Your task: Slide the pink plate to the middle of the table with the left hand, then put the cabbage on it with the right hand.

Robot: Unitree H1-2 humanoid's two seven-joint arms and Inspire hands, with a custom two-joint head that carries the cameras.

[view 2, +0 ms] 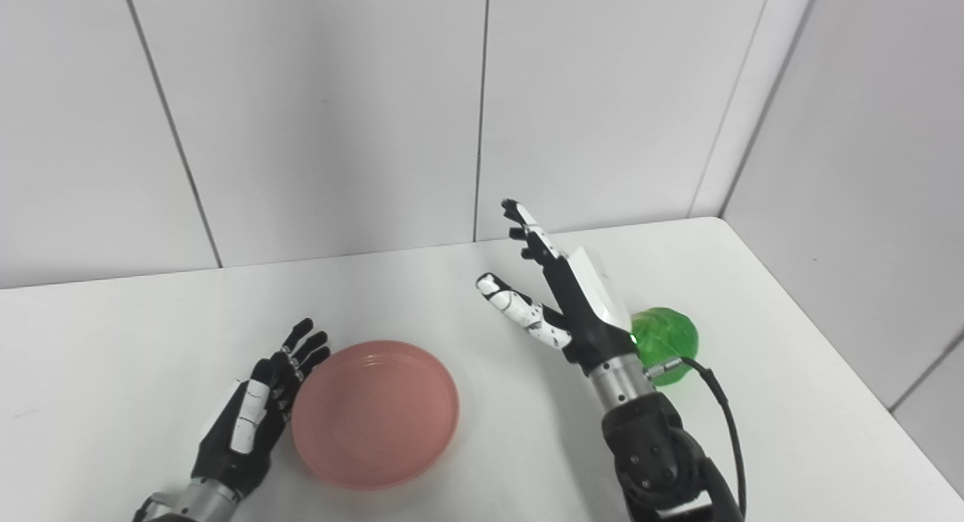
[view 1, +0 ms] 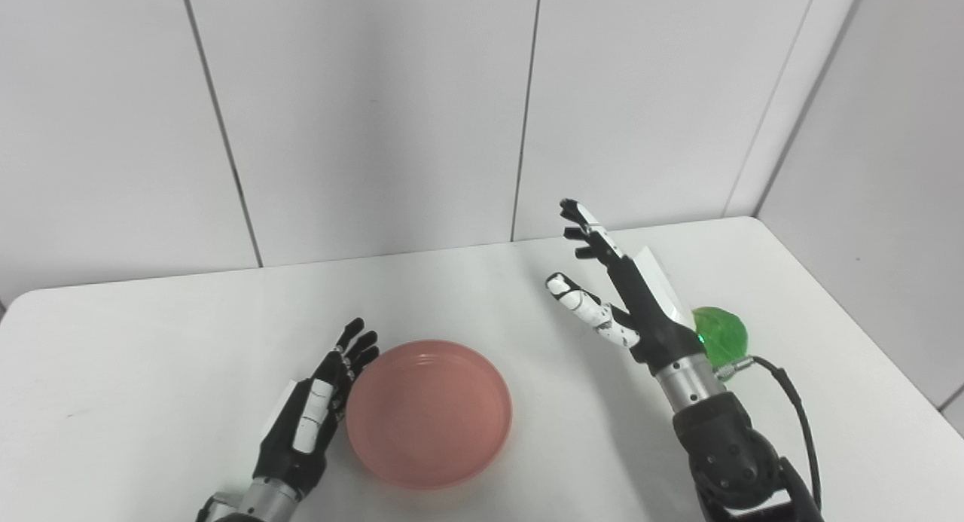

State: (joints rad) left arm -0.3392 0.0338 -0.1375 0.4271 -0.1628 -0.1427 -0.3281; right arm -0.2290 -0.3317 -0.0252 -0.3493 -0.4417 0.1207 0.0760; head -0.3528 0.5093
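Left eye view: white table (view 1: 151, 341).
Left hand (view 1: 309, 420): fingers spread, empty, against pink plate (view 1: 429, 413).
Right hand (view 1: 625, 303): fingers splayed, empty; cabbage (view 1: 723, 334) behind its wrist.

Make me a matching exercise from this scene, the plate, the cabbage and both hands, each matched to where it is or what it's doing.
Things:
1. pink plate
2. cabbage
3. left hand
4. right hand

Descriptions:
A. raised above the table, fingers spread, holding nothing
B. partly hidden behind a wrist, near the right edge
C. open, beside the plate's left rim
D. empty, near the front middle of the table

Pairs: 1-D, 2-B, 3-C, 4-A
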